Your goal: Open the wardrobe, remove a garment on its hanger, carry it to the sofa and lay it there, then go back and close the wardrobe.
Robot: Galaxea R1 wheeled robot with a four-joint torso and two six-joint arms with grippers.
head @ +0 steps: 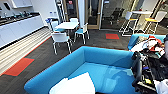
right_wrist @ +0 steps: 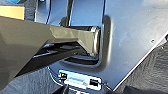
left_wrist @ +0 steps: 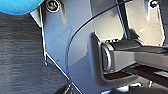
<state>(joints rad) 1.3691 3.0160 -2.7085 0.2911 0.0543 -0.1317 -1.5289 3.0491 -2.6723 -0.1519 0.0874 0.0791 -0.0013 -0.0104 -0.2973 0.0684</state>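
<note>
The blue sofa (head: pixel 100 62) fills the lower middle of the head view, its low curved back running from the lower left up toward the centre and its seat open toward the bottom of the frame. On the seat at the bottom centre lies the white garment (head: pixel 75 86), spread flat and touching the cushion; its hanger cannot be made out. At the right edge, a second blue seat (head: pixel 136 40) carries a heap of mixed clothing (head: pixel 148 45), and below it, in the lower right, dark equipment with cables (head: pixel 147 72) crowds against the sofa's end.

Beyond the sofa back, in the upper middle, a white table (head: pixel 67 25) stands with white-and-teal chairs (head: pixel 60 38) around it on dark carpet. Orange carpet patches (head: pixel 18 66) mark the floor at the left and upper centre. A white counter with a dark top (head: pixel 17 26) runs along the upper left, and tall stools (head: pixel 151 21) stand at a high table in the upper right.

Whether either gripper's fingers are apart or together cannot be told from the wrist views.
</note>
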